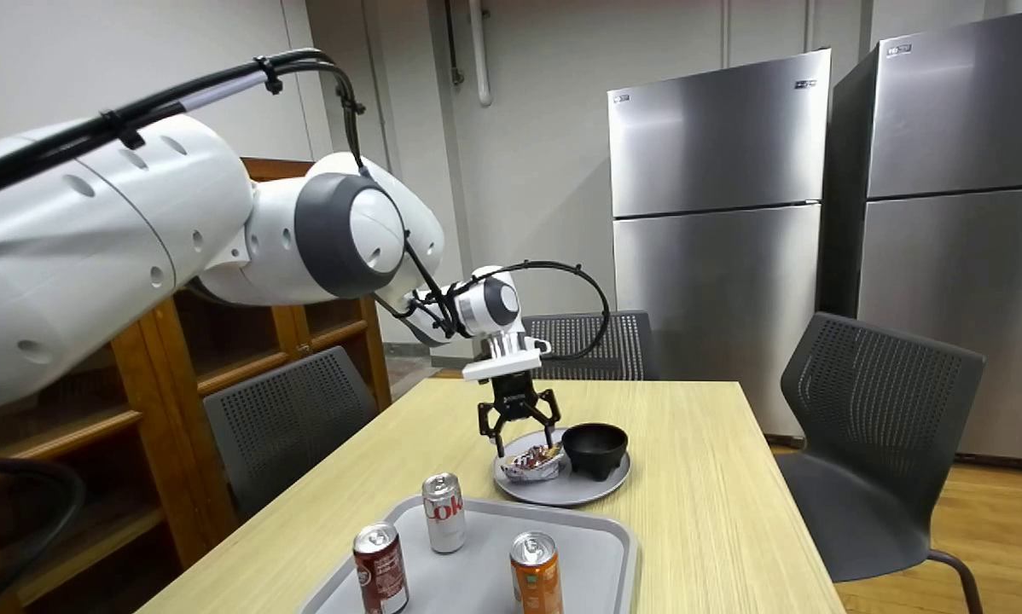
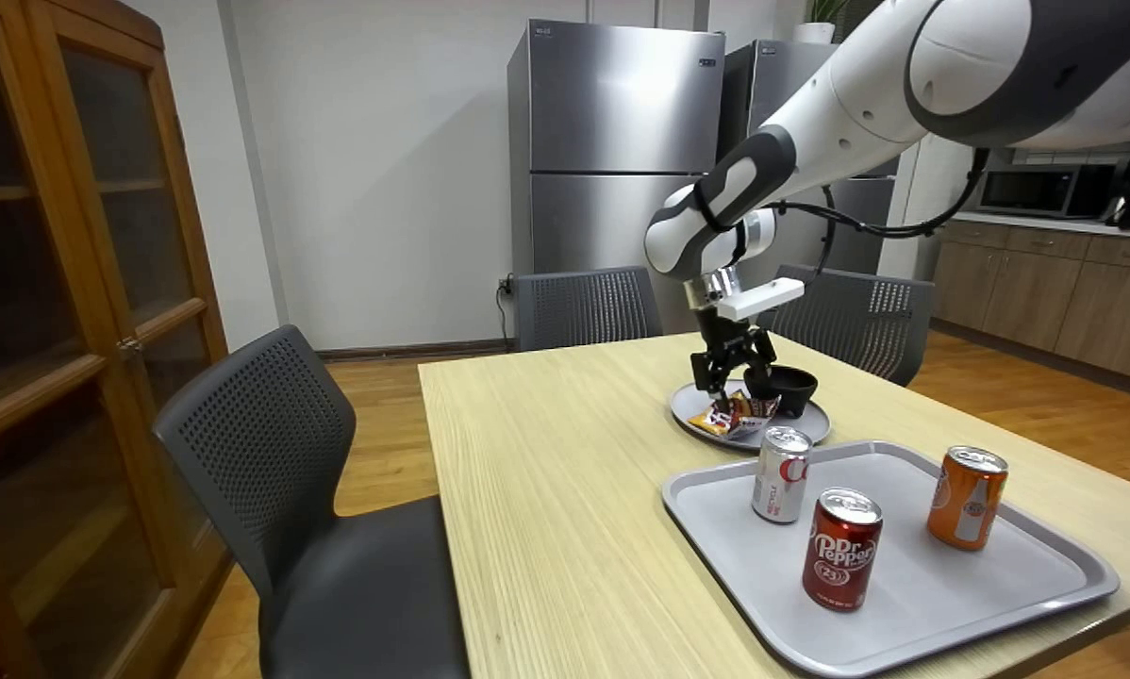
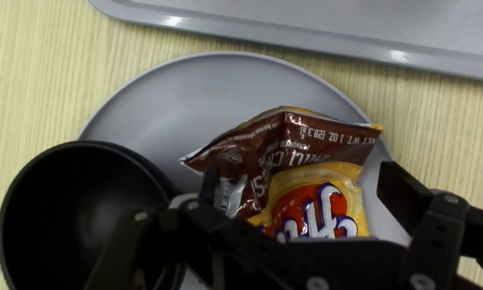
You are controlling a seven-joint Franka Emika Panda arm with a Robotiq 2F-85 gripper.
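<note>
The tool (image 1: 525,447) stands wide open over the plate (image 3: 225,80), jaws astride the snack bag (image 3: 322,151), gripping nothing; reaching seems done, the grip not yet made.

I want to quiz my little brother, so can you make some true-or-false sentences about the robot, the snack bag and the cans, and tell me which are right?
1. The snack bag and the black bowl are on the round plate. True.
2. The silver can, Dr Pepper can and orange can stand on the tray. True.
3. The plate sits inside the tray. False: it sits on the table, apart from the tray.
4. The gripper is over the plate. True.
5. The gripper is shut. False: it is open.
6. The orange can lies on its side. False: it stands upright.
</note>
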